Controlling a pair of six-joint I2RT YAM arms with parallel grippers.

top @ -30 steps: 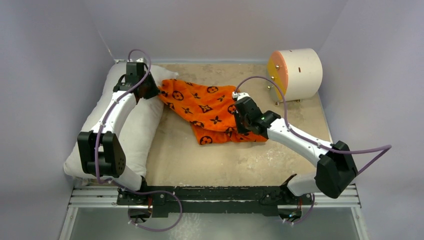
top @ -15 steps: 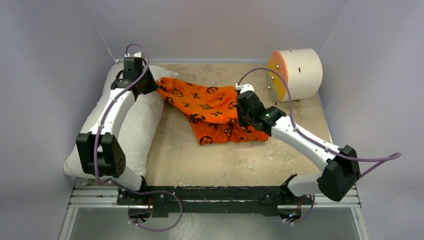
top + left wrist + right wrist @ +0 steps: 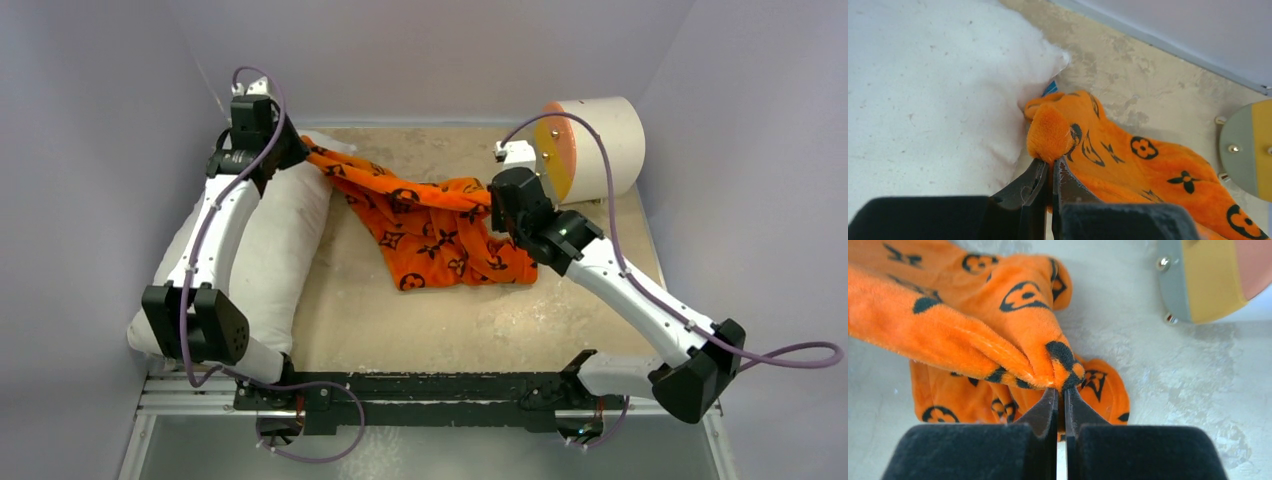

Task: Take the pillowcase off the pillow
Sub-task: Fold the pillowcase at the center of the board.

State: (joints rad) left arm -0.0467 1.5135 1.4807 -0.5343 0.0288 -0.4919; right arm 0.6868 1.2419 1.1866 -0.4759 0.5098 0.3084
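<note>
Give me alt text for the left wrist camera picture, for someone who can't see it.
The left gripper, shut, pinches a bunched corner of the orange pillowcase beside the white pillow. The pillowcase trails right over the tan table toward a grey-and-yellow disc.

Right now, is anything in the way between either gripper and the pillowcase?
Nothing visible stands between them. The left gripper is shut on a bunched end of the pillowcase, beside the far corner of the pillow. The right gripper is shut on the opposite end.
</note>
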